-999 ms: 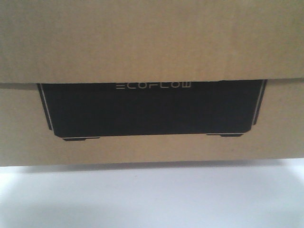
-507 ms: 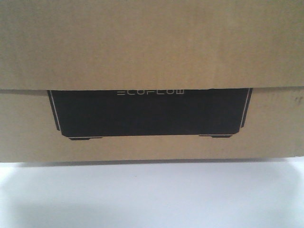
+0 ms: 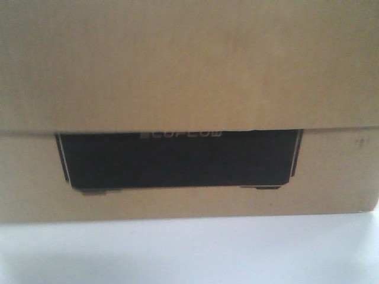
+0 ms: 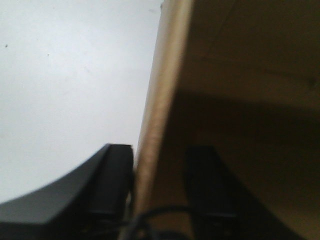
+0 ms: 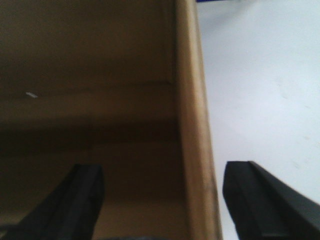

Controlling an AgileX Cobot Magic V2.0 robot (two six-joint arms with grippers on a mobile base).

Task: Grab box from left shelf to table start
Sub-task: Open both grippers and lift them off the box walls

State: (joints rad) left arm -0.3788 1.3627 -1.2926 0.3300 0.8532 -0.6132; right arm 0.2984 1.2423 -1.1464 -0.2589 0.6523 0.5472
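While both wrist views looked straight along a cardboard wall, the scene read as follows.

Left gripper (image 4: pixel 159 187): its two black fingers (image 4: pixel 112 182) stood one on each side of the upright wall of the box (image 4: pixel 240 100); the outer finger lay just beside the wall, the inner one sat in shadow within, and whether they pinched the cardboard could not be told.

Right gripper (image 5: pixel 165 200): its fingers (image 5: pixel 80 200) stood wide apart, straddling the box's other wall; one was inside, one outside over white, neither touching it.

Box (image 3: pixel 189 77): brown cardboard filled most of the front view, blurred, with a black printed panel (image 3: pixel 177 158) and faint white lettering under an overhanging flap.

Table (image 3: pixel 189 251): a white surface lay near the camera, below the box's lower edge, and showed beside each wall in the wrist views.

Far edge: a sliver of blue (image 5: pixel 215 1) showed at the top of the right wrist view.
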